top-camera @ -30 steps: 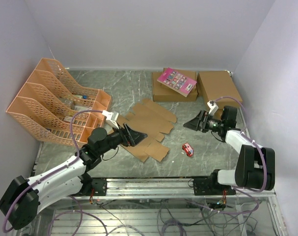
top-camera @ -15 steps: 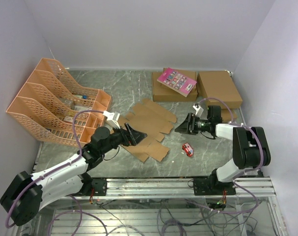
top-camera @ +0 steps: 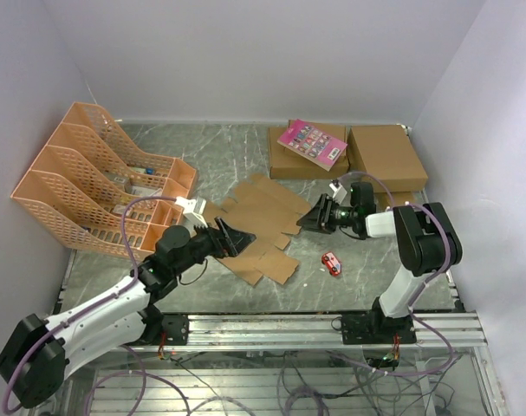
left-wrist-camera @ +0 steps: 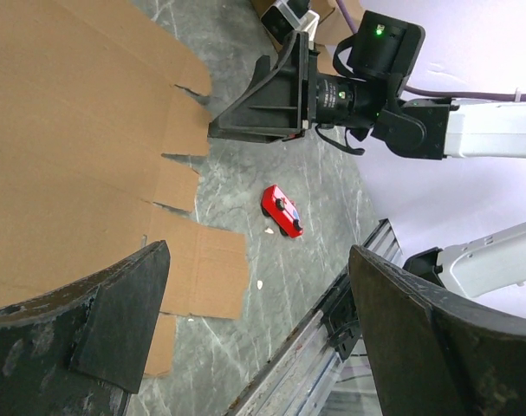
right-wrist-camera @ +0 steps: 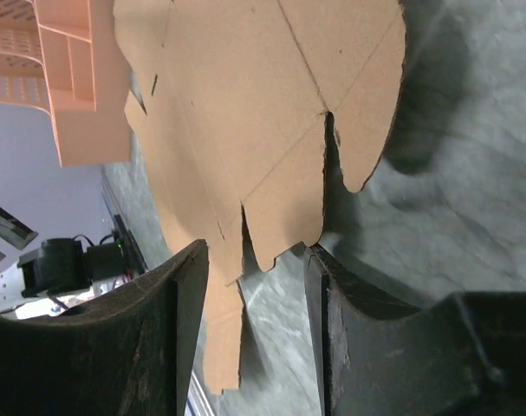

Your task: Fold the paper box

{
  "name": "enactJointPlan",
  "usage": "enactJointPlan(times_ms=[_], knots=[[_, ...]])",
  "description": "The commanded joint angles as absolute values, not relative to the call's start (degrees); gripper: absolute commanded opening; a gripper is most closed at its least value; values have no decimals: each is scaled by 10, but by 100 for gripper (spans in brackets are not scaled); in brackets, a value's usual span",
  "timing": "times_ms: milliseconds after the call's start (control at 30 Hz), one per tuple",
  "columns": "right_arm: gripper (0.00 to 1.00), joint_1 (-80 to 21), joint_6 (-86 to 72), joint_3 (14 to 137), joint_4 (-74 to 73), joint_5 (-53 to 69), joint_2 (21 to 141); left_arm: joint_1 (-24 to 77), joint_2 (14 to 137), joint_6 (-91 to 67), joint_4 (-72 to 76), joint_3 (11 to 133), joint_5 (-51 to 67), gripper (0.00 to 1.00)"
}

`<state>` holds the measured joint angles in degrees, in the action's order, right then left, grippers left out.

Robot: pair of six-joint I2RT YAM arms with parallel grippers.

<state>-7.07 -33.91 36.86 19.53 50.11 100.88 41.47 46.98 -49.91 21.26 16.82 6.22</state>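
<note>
- Grey marbled tabletop (top-camera: 228,156), closed in by pale lilac walls (top-camera: 245,61) at the back and on both sides.
- The paper box (top-camera: 263,208) lies flat and unfolded near the middle of the table: a brown die-cut sheet with creases and many flaps around its edge.
- The left gripper (top-camera: 243,237) hangs over the near-left part of the sheet, its jaws spread wide with nothing between them. In the left wrist view, cardboard, bare table and the toy car all show through the gap.
- The right gripper (top-camera: 304,220) is low at the sheet's right edge and points left toward it. Its jaws stand partly apart — the right wrist view shows a clear gap between the two fingers (right-wrist-camera: 150,338). The rounded flap ends sit in line with that gap, and neither finger pinches the cardboard.
- A small red toy car (top-camera: 331,263) rests on the bare table near the sheet's near-right corner, apart from both grippers.
- Peach mesh file racks (top-camera: 98,178) stand in a row along the left side.
- Two larger brown boxes sit at the far edge — the left one (top-camera: 288,165) carries a pink booklet (top-camera: 312,144), while the right one (top-camera: 386,154) is bare.
</note>
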Motion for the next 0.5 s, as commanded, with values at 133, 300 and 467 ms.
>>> enactJointPlan(times_ms=[133,300,467], knots=[[46,-92,-454,366,289,434,1056,418,429,-486,170,178,31,94],[46,-95,-467,368,273,400,1071,418,411,-488,154,177,22,94],[36,-102,-512,367,328,395,1088,418,402,-488,146,182,18,94]])
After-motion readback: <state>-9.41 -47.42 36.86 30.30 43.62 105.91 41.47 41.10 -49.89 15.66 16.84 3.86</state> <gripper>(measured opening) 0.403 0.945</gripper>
